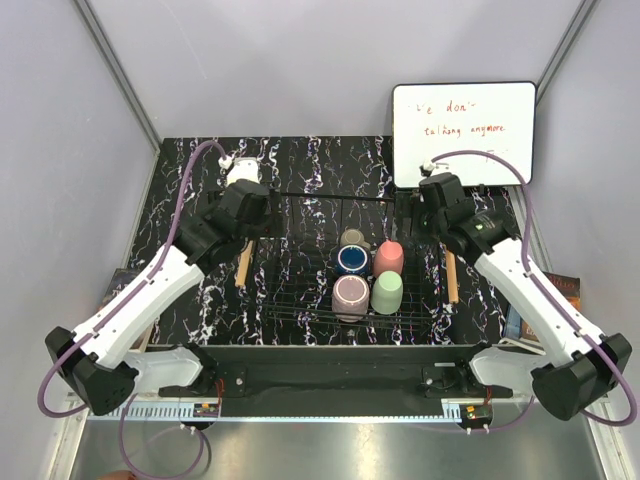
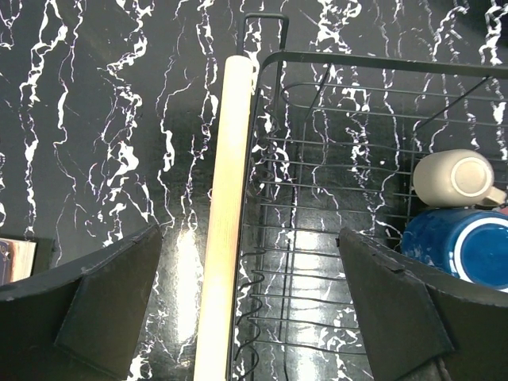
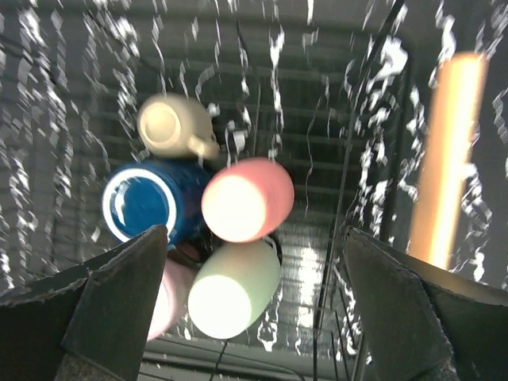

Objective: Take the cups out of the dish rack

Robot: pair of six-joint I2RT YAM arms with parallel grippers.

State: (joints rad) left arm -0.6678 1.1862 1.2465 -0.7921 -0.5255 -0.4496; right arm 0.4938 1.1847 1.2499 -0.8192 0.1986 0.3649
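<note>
- A whiteboard (image 1: 463, 135) standing at the far right of the table carries two lines of red handwriting, seen from the top camera.
- The upper line appears to read "We don't", though its first and last letters are faint.
- The lower line reads "talking anymore", with the middle letters of the first word unclear.
- A book (image 1: 562, 288) at the table's right edge shows print on its cover, too small to read.
- A pale strip (image 1: 330, 411) along the near edge bears tick marks like a ruler's, with no figures legible.
</note>
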